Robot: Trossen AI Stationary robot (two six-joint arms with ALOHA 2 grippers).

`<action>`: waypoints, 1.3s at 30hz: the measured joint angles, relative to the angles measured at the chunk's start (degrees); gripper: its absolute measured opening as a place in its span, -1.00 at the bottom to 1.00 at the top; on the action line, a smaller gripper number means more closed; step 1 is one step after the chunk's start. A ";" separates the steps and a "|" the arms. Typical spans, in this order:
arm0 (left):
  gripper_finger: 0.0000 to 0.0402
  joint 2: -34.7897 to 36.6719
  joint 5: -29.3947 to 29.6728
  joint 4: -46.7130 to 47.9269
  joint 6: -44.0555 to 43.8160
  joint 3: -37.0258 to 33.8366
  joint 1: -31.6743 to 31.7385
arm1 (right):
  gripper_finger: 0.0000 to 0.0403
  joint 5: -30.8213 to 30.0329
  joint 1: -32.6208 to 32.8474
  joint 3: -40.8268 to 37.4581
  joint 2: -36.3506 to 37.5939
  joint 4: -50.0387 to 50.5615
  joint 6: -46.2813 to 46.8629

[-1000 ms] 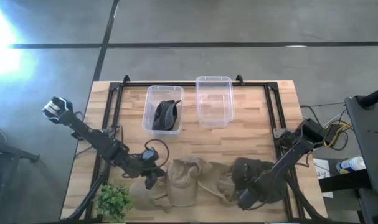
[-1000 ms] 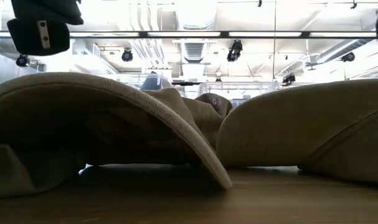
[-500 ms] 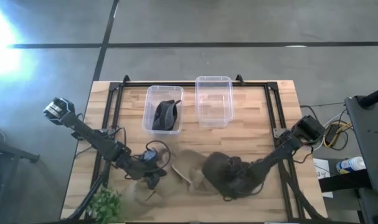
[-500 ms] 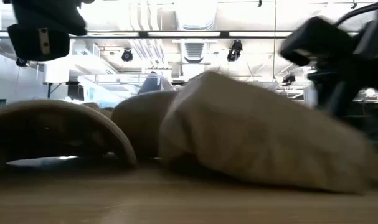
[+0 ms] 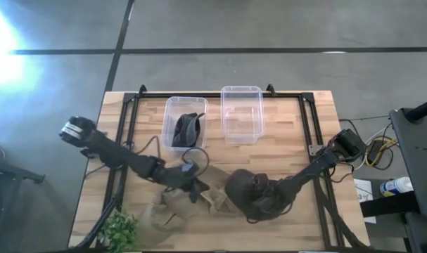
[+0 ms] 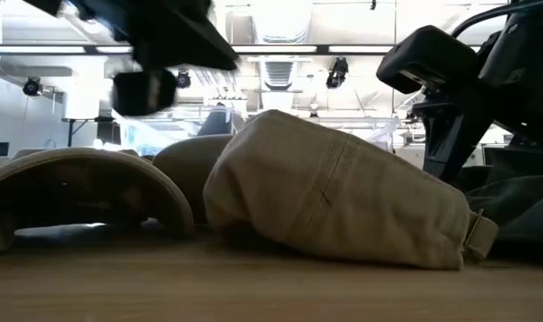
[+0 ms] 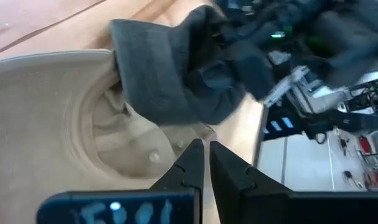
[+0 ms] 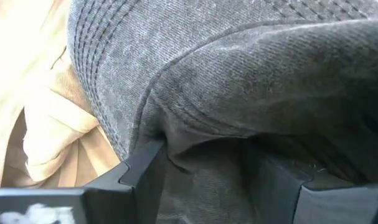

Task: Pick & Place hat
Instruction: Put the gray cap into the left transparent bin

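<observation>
Greenery comes first as we read the high view from the left: a small potted plant [image 5: 119, 229] sits at the near left corner of the wooden surface [image 5: 283, 140]. Just right of it lie the tan hats [image 5: 181, 205], bunched together near the front edge; in the low view one tan hat [image 6: 334, 192] rests dome-up in the middle with another brim [image 6: 74, 179] curving beside it on the left. Our left pincer [image 5: 193, 190] hovers low over this tan pile, and the left wrist view shows its fingers [image 7: 192, 165] pressed nearly together with nothing between them, above a tan hat's [image 7: 64, 124] crown. Farther back we see two clear bins side by side: the left bin [image 5: 184, 123] holds a dark hat [image 5: 186, 130], and the right bin [image 5: 241, 114] stands just beside it. Moving right along the front, the dark grey hat [image 5: 250, 195] touches the tan pile's right side. Our right pincer [image 5: 266, 204] is down on that grey hat, and the right wrist view shows its fingers [image 8: 145, 165] spread with a fold of the grey fabric [image 8: 238, 81] bunched between them, pinching the hat.
</observation>
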State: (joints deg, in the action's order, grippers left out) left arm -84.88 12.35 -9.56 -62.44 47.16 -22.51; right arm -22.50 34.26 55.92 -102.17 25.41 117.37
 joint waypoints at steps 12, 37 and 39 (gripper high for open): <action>-0.85 -20.07 -2.64 0.36 4.11 13.92 4.96 | -0.04 1.15 0.48 1.43 0.00 -0.19 -2.92; -0.64 -28.72 -6.75 -0.63 4.94 19.24 7.63 | -0.04 4.73 1.79 1.32 -0.22 -1.94 -5.57; -0.64 -27.90 -6.38 0.10 5.47 19.23 7.62 | -0.04 4.69 2.07 1.17 -0.22 -1.84 -5.39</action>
State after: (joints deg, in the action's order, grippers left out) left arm -112.79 5.97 -9.46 -56.97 66.39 -14.90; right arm -17.81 36.33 57.09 -102.39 23.57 111.99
